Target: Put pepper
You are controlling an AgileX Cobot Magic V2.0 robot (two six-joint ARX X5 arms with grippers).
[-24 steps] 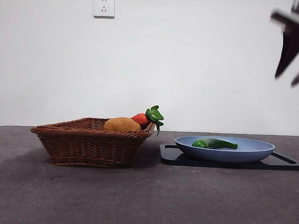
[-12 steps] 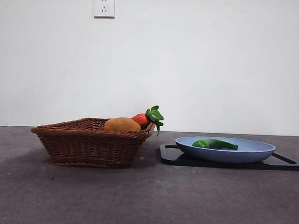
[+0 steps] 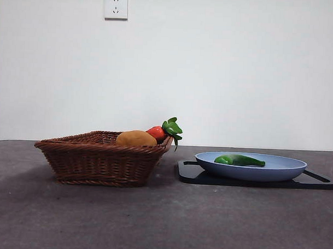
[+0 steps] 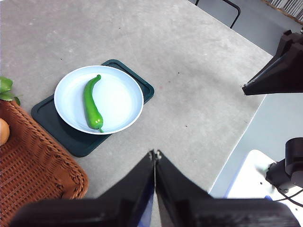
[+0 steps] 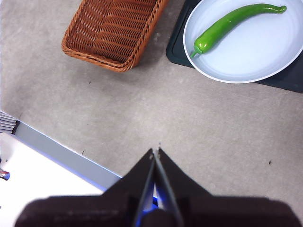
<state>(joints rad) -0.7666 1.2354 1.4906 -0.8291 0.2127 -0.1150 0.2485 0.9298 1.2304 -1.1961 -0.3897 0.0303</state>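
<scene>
The pepper lay on its side in a pale blue plate, touching nothing but the plate's floor, its stem end and its curved tip both inside the rim. The plate sat on a dark tray resting flat on the grey counter. In the left wrist view the tray lay askew to the counter's edges, with one counter corner beyond it. Just beside the tray stood a brown wicker basket, apart from the plate; a tan potato and a red-orange vegetable with a green leafy top rested in it against the wall nearest the tray, the leaves hanging over the rim. The left gripper hung high above the counter near one of its edges, its jaws pressed together and holding nothing. The right gripper also hung high over bare counter near another edge, its jaws likewise pressed together and empty, with the basket and plate well away from it. A white wall socket was on the wall behind.
</scene>
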